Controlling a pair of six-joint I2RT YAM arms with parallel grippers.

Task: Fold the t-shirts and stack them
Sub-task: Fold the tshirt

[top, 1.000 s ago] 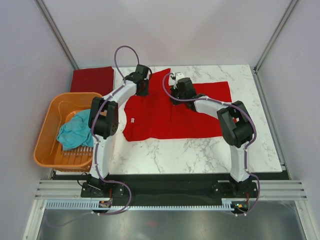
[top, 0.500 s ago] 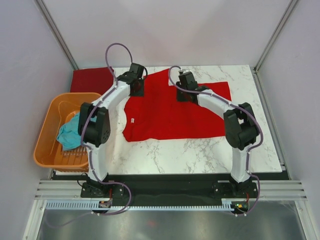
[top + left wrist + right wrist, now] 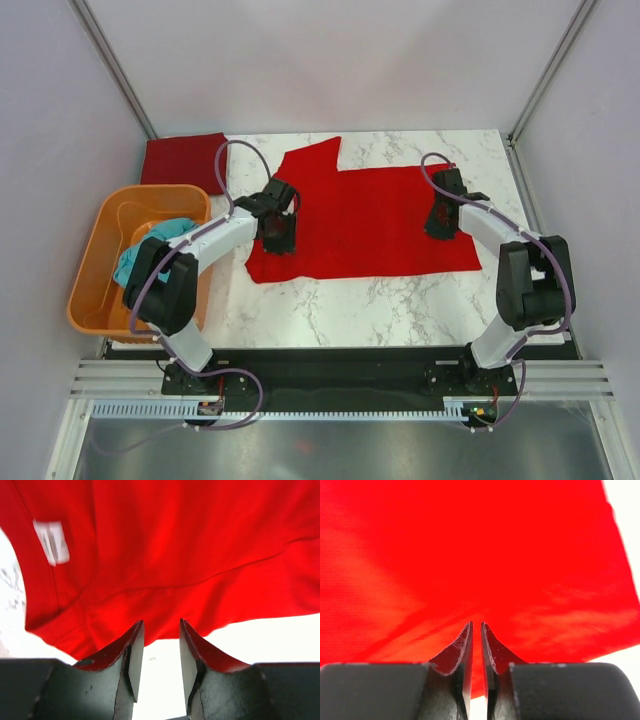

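Observation:
The bright red t-shirt (image 3: 370, 215) lies spread flat on the marble table, one sleeve pointing to the far side. Its white neck label (image 3: 52, 541) shows in the left wrist view. My left gripper (image 3: 277, 238) (image 3: 159, 626) hovers open over the shirt's left edge by the collar, nothing between its fingers. My right gripper (image 3: 441, 222) (image 3: 476, 626) is over the red shirt (image 3: 470, 545) near its right end, jaws only a thin slit apart and holding nothing. The maroon t-shirt (image 3: 183, 160) lies folded at the far left. The teal t-shirt (image 3: 150, 255) sits crumpled in the basket.
The orange plastic basket (image 3: 88, 280) stands on the table's left end, beside my left arm. Bare marble (image 3: 400, 300) runs along the near side of the red shirt. Frame posts and walls close in the far corners.
Both arms drew back from the far middle of the red shirt, left toward the collar edge, right toward the right end. Both grippers came unshut; the right has narrowed again. The shirt lies flatter and wider.

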